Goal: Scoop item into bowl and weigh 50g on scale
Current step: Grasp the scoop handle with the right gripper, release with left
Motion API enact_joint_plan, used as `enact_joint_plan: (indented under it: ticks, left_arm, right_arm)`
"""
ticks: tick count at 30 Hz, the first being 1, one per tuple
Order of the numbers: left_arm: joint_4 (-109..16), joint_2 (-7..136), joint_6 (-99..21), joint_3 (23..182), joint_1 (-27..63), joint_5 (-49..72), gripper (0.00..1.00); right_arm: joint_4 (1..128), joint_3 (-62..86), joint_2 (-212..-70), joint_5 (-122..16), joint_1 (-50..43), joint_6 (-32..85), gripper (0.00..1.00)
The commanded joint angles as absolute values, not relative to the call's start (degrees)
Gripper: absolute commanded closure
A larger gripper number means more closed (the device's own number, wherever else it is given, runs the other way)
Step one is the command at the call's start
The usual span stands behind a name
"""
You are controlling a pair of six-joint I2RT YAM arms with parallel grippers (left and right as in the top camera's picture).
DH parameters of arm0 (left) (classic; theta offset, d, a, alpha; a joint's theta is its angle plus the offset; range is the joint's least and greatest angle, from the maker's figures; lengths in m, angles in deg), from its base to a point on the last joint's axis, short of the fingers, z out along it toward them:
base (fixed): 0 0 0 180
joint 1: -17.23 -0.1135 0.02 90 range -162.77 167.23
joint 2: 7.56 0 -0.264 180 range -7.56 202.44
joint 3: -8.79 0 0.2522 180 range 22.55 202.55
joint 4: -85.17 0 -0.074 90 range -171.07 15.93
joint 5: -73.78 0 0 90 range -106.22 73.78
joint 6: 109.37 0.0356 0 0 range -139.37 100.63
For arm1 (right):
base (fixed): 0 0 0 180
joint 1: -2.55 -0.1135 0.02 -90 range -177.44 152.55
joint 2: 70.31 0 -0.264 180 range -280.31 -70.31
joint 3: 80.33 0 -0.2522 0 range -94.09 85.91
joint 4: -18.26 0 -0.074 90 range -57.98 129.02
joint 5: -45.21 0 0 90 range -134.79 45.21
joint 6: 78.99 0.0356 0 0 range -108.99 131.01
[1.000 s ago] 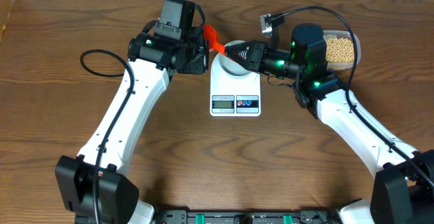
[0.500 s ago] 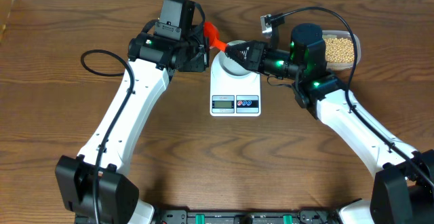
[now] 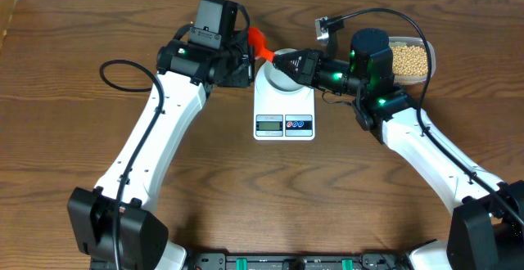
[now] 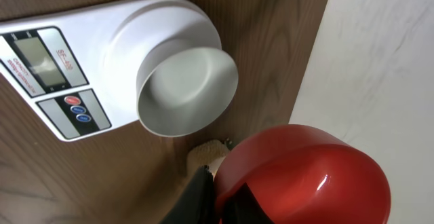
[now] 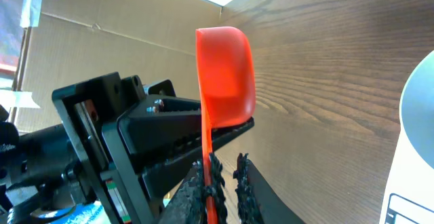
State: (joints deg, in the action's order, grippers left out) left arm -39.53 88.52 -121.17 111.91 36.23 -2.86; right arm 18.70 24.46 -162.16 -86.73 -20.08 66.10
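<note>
A red scoop (image 3: 258, 42) hangs high above the scale's far left corner, and my left gripper (image 3: 246, 53) is shut on it. In the left wrist view the scoop's red cup (image 4: 305, 176) fills the lower right. Its handle (image 5: 207, 163) runs down between the fingers of my right gripper (image 5: 227, 161). It lies against one finger, with a narrow gap to the other. The white bowl (image 4: 186, 88) stands empty on the white scale (image 3: 284, 106), partly under my right gripper (image 3: 282, 61) in the overhead view. The tan beans (image 3: 411, 60) lie in a clear tub at the far right.
The clear tub (image 3: 429, 47) sits behind my right arm near the table's back edge. A black cable (image 3: 123, 67) on my left arm loops in the air to its left. The table's back edge meets a white wall (image 4: 380, 61).
My right gripper's jaws have narrowed around the scoop handle. The left arm has shifted very slightly, still holding the scoop.
</note>
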Motion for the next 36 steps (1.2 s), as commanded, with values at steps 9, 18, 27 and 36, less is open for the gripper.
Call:
enact_joint_plan:
  ticks: [9, 18, 27, 36]
  left_arm:
    - [-39.6, 88.6, -121.3, 111.5, 37.3, -3.2, 0.92]
    - [-39.6, 88.6, -121.3, 111.5, 37.3, -3.1, 0.92]
    - [-39.6, 88.6, -121.3, 111.5, 37.3, -1.9, 0.93]
    - [-39.1, 88.6, -121.2, 111.5, 37.3, -1.2, 0.93]
  right_arm:
    - [18.8, 23.3, -162.3, -86.2, -20.4, 66.5, 0.92]
    - [18.5, 23.3, -162.3, -84.9, -20.4, 66.5, 0.93]
    - [18.1, 23.3, -162.3, -83.7, -20.4, 66.6, 0.93]
    - [18.1, 23.3, -162.3, -83.2, -20.4, 66.7, 0.99]
